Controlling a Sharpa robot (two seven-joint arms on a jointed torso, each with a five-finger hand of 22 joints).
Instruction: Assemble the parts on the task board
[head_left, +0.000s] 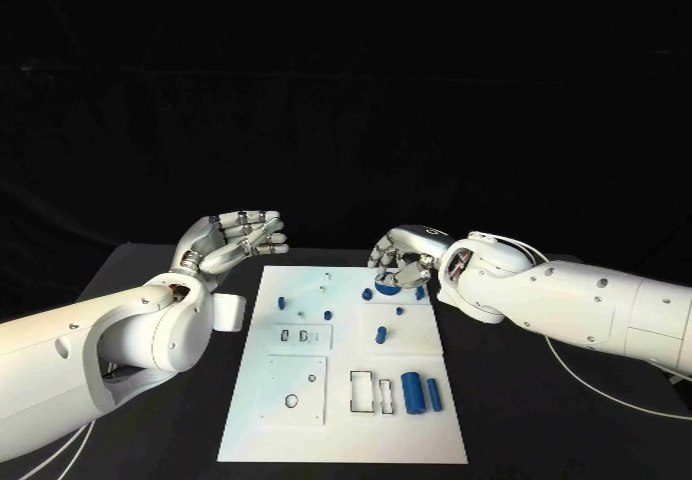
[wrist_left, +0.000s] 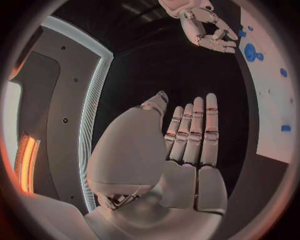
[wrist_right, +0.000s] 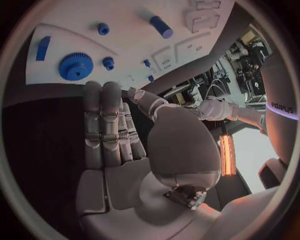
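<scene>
Standing beside the black table (head_left: 159, 420), I see first the white task board (head_left: 346, 420) lying in its middle, long side running away from the robot. The left hand (head_left: 231, 240) is lifted off the board's far left corner, palm inward, fingers slightly curled and close together, and it holds nothing. The right hand (head_left: 401, 258) hangs over the far right part of the board with its fingers bent down; from the wrist view its fingers (wrist_right: 103, 125) look straight side by side and nothing lies between them, so I judge it empty, just above the blue gear (wrist_right: 76, 66). This gear sits on the board near the far edge, and a small blue knob (wrist_right: 109, 63) stands just beside it. Nearer the robot two blue cylinders (head_left: 420, 392) lie side by side next to the rectangular slots (head_left: 372, 392), and a short blue peg (head_left: 381, 334) stands between them and the gear. The step in hand seems to be the taking of the gear. To do it well, the right hand should come down straight, close its fingers on the toothed rim from opposite sides, and avoid pushing the knob beside it.
</scene>
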